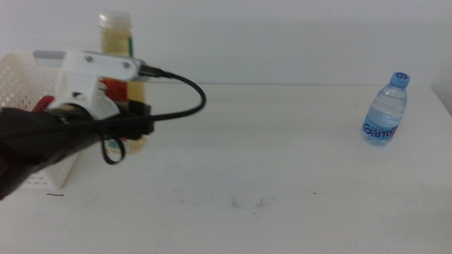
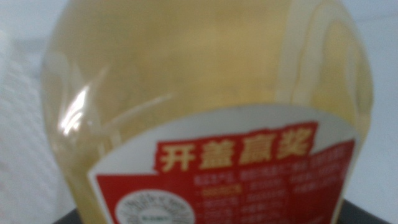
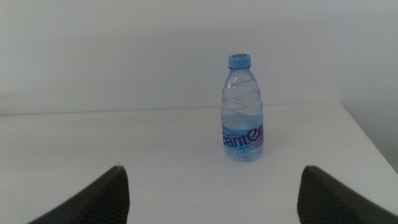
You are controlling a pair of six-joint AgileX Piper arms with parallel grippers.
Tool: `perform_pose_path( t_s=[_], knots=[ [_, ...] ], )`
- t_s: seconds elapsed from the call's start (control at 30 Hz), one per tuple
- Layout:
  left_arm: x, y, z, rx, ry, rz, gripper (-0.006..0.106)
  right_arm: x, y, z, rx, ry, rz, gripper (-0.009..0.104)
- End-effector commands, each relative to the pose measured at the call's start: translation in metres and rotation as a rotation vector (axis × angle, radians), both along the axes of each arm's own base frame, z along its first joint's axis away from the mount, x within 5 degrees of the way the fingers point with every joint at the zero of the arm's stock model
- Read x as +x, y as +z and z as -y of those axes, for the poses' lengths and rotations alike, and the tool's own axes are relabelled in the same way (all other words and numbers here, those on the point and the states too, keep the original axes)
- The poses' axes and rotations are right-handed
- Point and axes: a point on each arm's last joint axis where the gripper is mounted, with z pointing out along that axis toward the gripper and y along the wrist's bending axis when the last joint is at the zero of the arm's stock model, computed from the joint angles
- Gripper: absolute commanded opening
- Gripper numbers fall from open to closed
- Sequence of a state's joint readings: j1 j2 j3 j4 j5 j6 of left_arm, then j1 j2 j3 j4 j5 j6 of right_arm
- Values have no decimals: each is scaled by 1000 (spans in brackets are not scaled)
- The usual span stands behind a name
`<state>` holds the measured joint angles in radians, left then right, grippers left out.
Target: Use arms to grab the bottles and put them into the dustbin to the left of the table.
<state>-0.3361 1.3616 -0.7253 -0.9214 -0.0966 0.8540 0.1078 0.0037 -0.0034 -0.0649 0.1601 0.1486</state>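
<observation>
- Left wrist view is filled by the yellow plastic juice bottle (image 2: pixel 205 112); the left hand (image 1: pixel 131 120) is clenched on it.
- Smooth, rigid, likely heavy: its labelled middle is best gripped.
- Right hand (image 3: pixel 211 196) is held released, facing the clear water bottle (image 3: pixel 241 109).

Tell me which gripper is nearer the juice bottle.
Left. The left gripper is right at the juice bottle beside the basket; the right gripper faces the water bottle, far across the table.

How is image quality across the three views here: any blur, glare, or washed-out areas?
Middle view: evenly lit, the white table nearly blends into the wall; left arm soft. Left wrist view: yellow juice bottle fills the frame, out of focus, a bright glare streak on it. Right wrist view: water bottle sharp; right gripper fingers blurred.
</observation>
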Motion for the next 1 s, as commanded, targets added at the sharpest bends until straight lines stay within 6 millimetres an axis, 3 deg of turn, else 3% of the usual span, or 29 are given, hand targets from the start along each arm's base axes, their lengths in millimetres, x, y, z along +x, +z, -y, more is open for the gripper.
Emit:
perform_pose_path(
  t_s=[0.0,0.27,0.33,0.5,0.63,0.7,0.83,0.97],
  knots=[
    [-2,18,-12,3,51,84,6,0,-1,1,-16,-8,4,91],
    [-2,21,-21,-5,-81,-108,26,0,-1,1,-16,-8,4,91],
    [5,40,-31,3,-58,-186,32,0,-1,1,-16,-8,4,91],
    [27,97,-81,58,94,-295,42,0,-1,1,-16,-8,4,91],
    [46,117,-117,97,62,-499,44,0,-1,1,-16,-8,4,91],
    [61,116,-133,116,40,-584,44,0,-1,1,-16,-8,4,91],
    [96,106,-161,113,86,-589,44,0,-1,1,-16,-8,4,91],
    [121,72,-182,142,106,-668,44,0,-1,1,-16,-8,4,91]
  ],
)
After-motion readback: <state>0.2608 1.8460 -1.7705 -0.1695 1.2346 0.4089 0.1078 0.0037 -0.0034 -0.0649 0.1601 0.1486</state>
